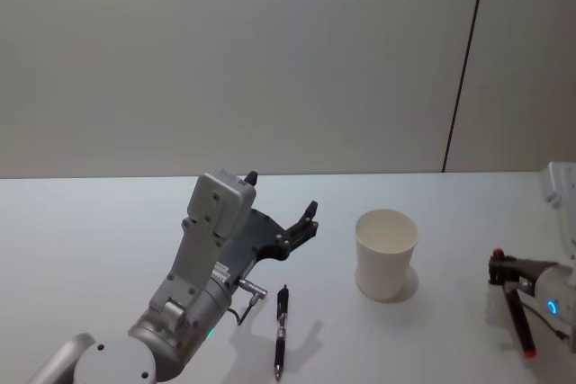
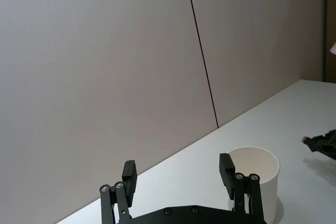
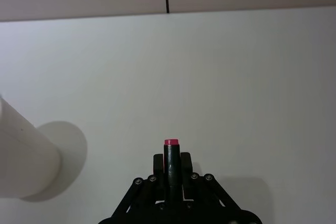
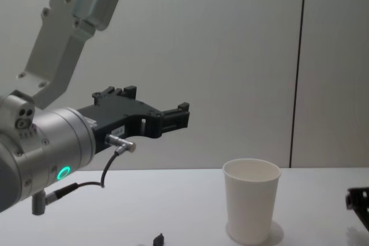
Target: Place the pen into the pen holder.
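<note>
Black pen [image 1: 282, 330] lies flat on the desk [image 1: 108, 240], just on the robot's side of the raised left tool [image 1: 282, 192] and to the left of the cup [image 1: 385, 258]. The left tool hangs in the air with its fingers spread, holding nothing. Over on the right, well clear of the cup, the right tool [image 1: 502, 269] is pinched on a second, red-tipped pen [image 1: 519, 321] that slants down toward the desk; I cannot tell whether its tip touches. The cup stands upright and looks empty, so to my eye it is the weak spot: a light paper cup would slide or topple if the right tool swept across low and caught its wall instead of first rising above the rim. A pen longer than the cup is tall will lean on the rim once let go, and dropping it from too high or off-centre could tip the cup over. The slanted hold may also let that pen swivel between the fingers and miss the opening. If the left tool goes for the black pen instead, a pinch off its middle could roll it away, and both arms heading to the cup at once risk a knock.
</note>
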